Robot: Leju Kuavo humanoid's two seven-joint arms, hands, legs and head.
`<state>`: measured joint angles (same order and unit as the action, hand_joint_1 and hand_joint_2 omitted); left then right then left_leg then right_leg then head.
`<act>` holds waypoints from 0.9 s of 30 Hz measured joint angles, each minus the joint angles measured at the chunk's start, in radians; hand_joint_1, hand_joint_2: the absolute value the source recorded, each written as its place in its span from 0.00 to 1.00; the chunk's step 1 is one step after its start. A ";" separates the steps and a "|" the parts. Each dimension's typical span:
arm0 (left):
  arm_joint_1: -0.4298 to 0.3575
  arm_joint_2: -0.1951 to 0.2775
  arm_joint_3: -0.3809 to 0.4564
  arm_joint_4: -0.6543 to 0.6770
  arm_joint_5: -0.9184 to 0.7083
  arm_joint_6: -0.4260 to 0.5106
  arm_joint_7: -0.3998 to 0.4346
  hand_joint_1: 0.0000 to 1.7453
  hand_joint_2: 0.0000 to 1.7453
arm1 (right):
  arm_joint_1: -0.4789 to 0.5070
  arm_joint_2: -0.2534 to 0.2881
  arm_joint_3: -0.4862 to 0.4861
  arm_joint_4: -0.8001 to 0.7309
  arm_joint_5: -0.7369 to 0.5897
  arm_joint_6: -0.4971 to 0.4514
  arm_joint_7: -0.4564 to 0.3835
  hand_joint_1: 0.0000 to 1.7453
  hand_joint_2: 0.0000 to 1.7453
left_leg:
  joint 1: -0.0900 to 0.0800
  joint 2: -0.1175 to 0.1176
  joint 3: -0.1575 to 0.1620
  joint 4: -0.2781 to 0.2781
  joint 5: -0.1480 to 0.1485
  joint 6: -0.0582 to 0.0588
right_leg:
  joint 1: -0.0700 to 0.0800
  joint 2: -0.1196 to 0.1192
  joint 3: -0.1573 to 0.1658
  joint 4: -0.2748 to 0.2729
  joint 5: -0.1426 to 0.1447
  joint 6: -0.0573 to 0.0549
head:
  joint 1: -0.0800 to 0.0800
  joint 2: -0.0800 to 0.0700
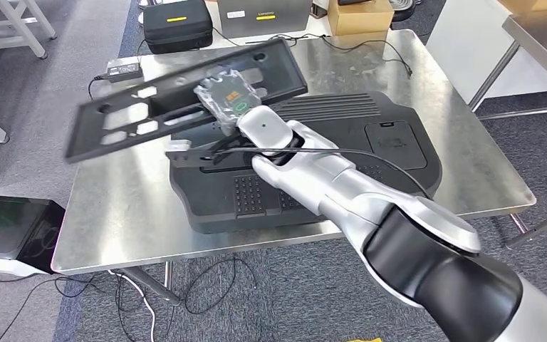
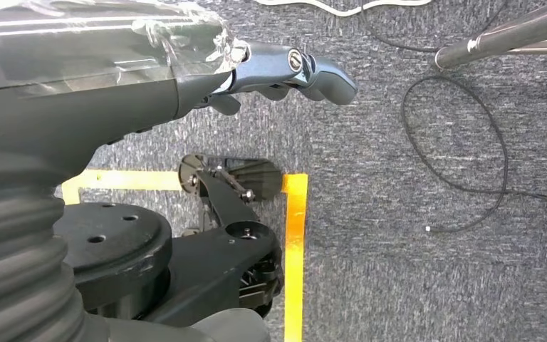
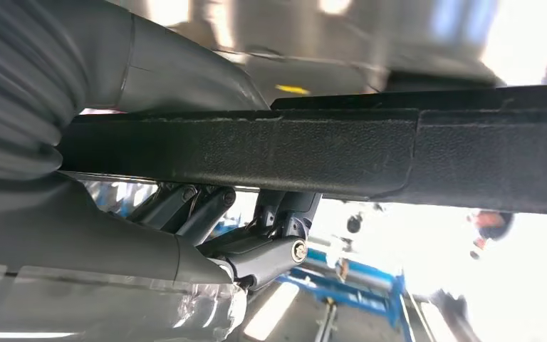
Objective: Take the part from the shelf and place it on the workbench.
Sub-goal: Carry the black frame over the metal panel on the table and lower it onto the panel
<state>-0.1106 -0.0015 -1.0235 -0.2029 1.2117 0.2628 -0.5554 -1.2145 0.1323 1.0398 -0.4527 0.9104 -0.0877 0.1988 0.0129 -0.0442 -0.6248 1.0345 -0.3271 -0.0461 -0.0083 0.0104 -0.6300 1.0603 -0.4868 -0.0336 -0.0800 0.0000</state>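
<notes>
Above the desk [image 1: 135, 206]: part [image 1: 185, 96], black slotted panel, tilted, held aloft by my right hand [image 1: 238, 107], fingers [image 3: 271, 249] clamped across its edge. Left hand [image 2: 285, 71] hangs, holding nothing. Step: placing. Next, I judge: lower flat, release.

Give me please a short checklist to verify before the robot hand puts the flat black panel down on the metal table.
1. Grip on the flat black panel: ok, the right robot hand holds it along one edge, as the right wrist view shows.
2. Panel attitude: not ok, it is tilted above the metal table.
3. Landing spot: ok directly below, where the large black housing lies; bare metal shows beside it.
4. Cable on the table: ok, it lies toward the far edge.
5. Left robot hand: ok, it hangs over the floor, holding nothing.
</notes>
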 joint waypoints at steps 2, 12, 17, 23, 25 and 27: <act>0.000 -0.005 0.000 0.000 -0.007 0.000 -0.003 0.00 1.00 | 0.011 -0.012 0.008 0.016 0.017 0.028 0.012 1.00 1.00 | 0.000 0.000 0.000 0.000 0.000 0.000 | 0.000 0.000 0.000 -0.001 0.000 0.000 | 0.000 0.000; -0.006 -0.020 0.000 0.000 -0.026 0.004 -0.016 0.00 1.00 | 0.057 -0.057 0.018 0.069 -0.017 0.092 0.107 1.00 1.00 | 0.000 0.000 0.000 0.000 0.000 0.000 | 0.000 0.000 0.000 -0.001 0.000 0.000 | 0.000 0.000; -0.005 -0.027 0.000 0.000 -0.030 0.004 -0.015 0.00 1.00 | 0.068 -0.097 0.009 0.086 -0.036 0.112 0.139 1.00 1.00 | 0.000 0.000 0.000 0.000 0.000 0.000 | 0.000 0.000 0.001 -0.002 0.000 0.000 | 0.000 0.000; -0.005 -0.032 0.000 0.000 -0.036 0.003 -0.013 0.00 1.00 | 0.077 -0.136 -0.007 0.091 -0.049 0.116 0.140 1.00 1.00 | 0.000 0.000 0.000 0.001 0.000 0.000 | -0.001 0.000 0.001 -0.002 0.000 0.000 | 0.000 0.000; -0.005 -0.033 0.000 0.000 -0.036 0.003 -0.013 0.00 1.00 | 0.077 -0.141 -0.010 0.091 -0.049 0.116 0.140 1.00 1.00 | 0.000 0.000 0.000 0.001 0.000 0.000 | -0.001 -0.001 0.001 -0.002 0.000 0.000 | 0.000 0.000; -0.005 -0.034 0.000 0.000 -0.037 0.003 -0.013 0.00 1.00 | 0.078 -0.144 -0.011 0.091 -0.050 0.116 0.140 1.00 1.00 | 0.000 0.000 0.000 0.001 0.000 0.000 | 0.000 -0.001 0.002 -0.002 0.000 0.000 | 0.000 0.000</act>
<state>-0.1154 -0.0355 -1.0235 -0.2029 1.1746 0.2663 -0.5684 -1.1369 -0.0114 1.0285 -0.3620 0.8609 0.0286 0.3387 0.0128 -0.0446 -0.6245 1.0351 -0.3274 -0.0457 -0.0087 0.0092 -0.6285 1.0588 -0.4867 -0.0333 -0.0798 0.0000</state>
